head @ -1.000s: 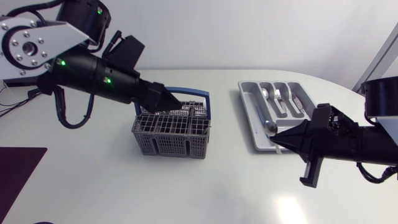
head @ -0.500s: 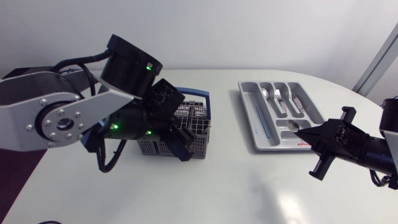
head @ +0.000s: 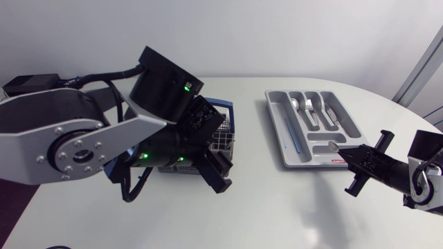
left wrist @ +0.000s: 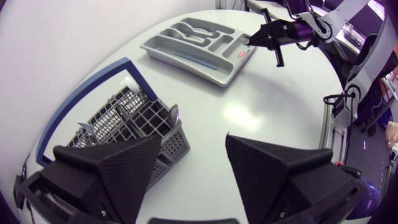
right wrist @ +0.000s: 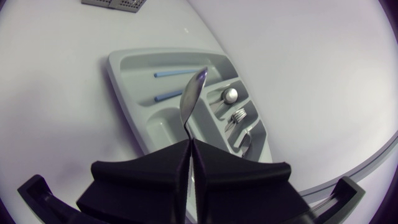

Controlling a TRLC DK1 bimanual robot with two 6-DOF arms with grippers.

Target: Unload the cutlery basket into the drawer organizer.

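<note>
The right gripper [head: 351, 156] is clamping its fingers together on the handle of a spoon [head: 333, 146]. In the right wrist view the spoon [right wrist: 191, 99] is sticking out ahead of the gripper [right wrist: 189, 147], with its bowl pointing over the near end of the drawer organizer [right wrist: 122, 93]. The organizer [head: 275, 119] is lying on the white desk [head: 277, 207] and is already holding a spoon, a fork [head: 310, 107] and a thin blue stick [head: 289, 131] in separate compartments. The left gripper [left wrist: 193, 149] is hanging with its fingers wide apart and nothing between them, just beside the grey cutlery basket [left wrist: 124, 118]. The basket, with its blue handle [left wrist: 84, 93], is standing on the desk, well apart from the organizer, and some cutlery [left wrist: 175, 113] is standing in its cells.
</note>
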